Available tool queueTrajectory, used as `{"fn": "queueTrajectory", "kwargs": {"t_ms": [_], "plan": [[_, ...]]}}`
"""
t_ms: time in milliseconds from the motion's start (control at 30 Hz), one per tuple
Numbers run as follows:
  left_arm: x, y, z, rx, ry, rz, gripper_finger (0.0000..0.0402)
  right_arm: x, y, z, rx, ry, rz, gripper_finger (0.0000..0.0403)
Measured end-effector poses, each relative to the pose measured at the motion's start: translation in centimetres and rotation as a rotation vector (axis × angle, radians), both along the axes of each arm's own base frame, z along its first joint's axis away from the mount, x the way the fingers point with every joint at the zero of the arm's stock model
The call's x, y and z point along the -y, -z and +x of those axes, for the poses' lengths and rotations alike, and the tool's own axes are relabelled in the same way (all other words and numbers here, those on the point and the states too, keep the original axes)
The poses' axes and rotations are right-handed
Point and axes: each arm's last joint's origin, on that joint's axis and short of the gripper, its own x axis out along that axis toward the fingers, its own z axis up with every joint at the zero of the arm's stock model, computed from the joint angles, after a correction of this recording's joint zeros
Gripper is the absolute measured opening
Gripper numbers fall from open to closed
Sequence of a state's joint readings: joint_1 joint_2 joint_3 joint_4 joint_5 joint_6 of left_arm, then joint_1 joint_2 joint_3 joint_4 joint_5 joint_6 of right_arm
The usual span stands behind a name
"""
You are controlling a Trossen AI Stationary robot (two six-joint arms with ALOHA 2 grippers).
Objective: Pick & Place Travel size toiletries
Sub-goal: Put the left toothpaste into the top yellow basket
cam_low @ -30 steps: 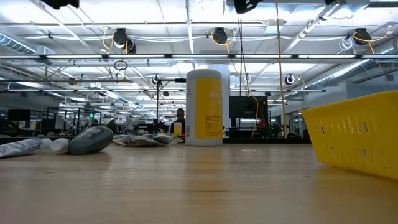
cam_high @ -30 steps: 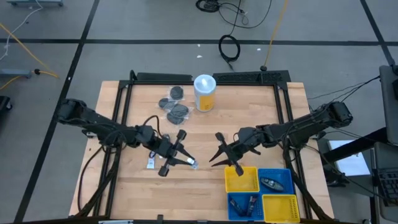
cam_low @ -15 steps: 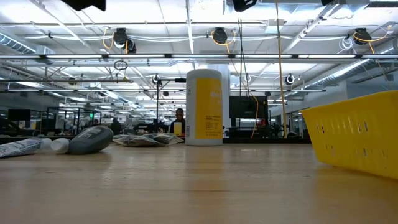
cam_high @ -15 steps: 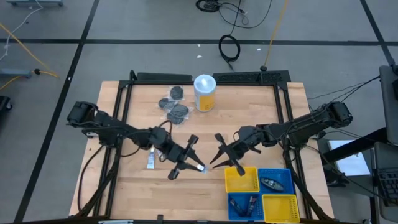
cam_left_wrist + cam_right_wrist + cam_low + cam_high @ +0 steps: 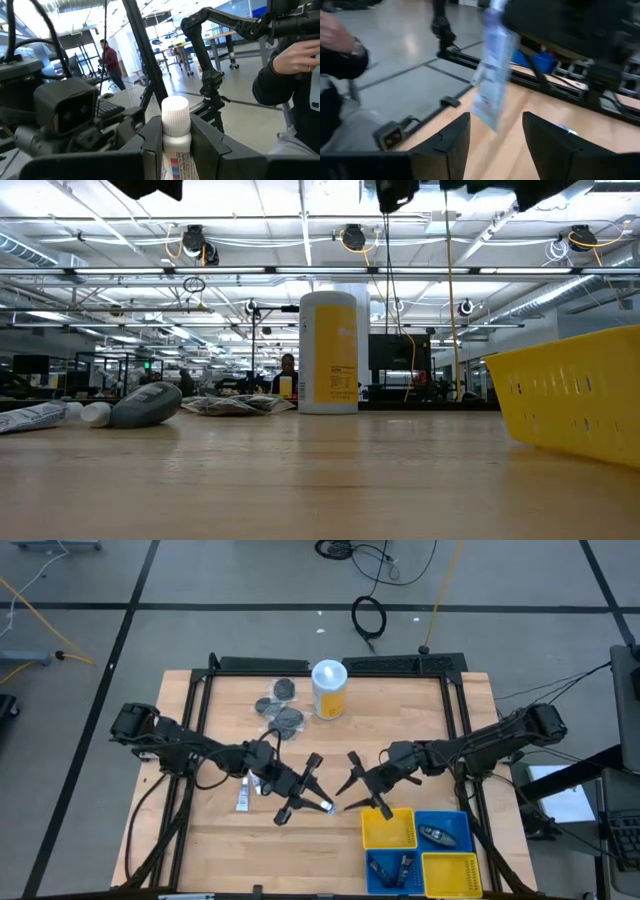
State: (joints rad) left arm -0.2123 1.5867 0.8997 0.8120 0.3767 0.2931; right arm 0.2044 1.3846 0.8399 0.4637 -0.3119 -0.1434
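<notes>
Left claw: the left gripper (image 5: 318, 793) is raised over the middle of the light wooden table (image 5: 440, 710), its dark fingers (image 5: 150, 145) pinching a small white tube with a ribbed white cap (image 5: 175, 116); cap end protrudes beyond the fingertips.
Held tube, position: between the two grippers, tip pointing toward the right gripper (image 5: 350, 785), apart from it.
Right claw: raised just beside the yellow mesh bin (image 5: 388, 830), fingers (image 5: 447, 142) spread, nothing between them. In its wrist view the tube (image 5: 492, 75) hangs beyond the fingertips, not touching.
Other toiletries, table: a second small white tube (image 5: 242, 800) lies flat under the left arm; grey round flat packets (image 5: 280, 712) lie beside the tall yellow-and-white canister with a white lid (image 5: 329, 688).
Bins: dark small items lie in the two blue mesh bins (image 5: 440, 833).
Room: a person's hand (image 5: 295, 52) in a dark sleeve shows beyond the table.
</notes>
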Motion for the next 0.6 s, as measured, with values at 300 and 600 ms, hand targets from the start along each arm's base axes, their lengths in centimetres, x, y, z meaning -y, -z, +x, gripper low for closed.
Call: {"fn": "queueTrajectory", "kwargs": {"t_ms": [300, 600], "plan": [[-0.2, -0.1, 0.0, 0.029, -0.012, 0.03, 0.0069, 0.1, 0.2, 0.3, 0.017, -0.002, 0.027, 0.0172], [-1.1, -0.1, 0.3, 0.047, -0.045, 0.054, 0.0069, -0.2, 1.6, 1.3, 0.013, -0.041, 0.036, 0.0144]]}}
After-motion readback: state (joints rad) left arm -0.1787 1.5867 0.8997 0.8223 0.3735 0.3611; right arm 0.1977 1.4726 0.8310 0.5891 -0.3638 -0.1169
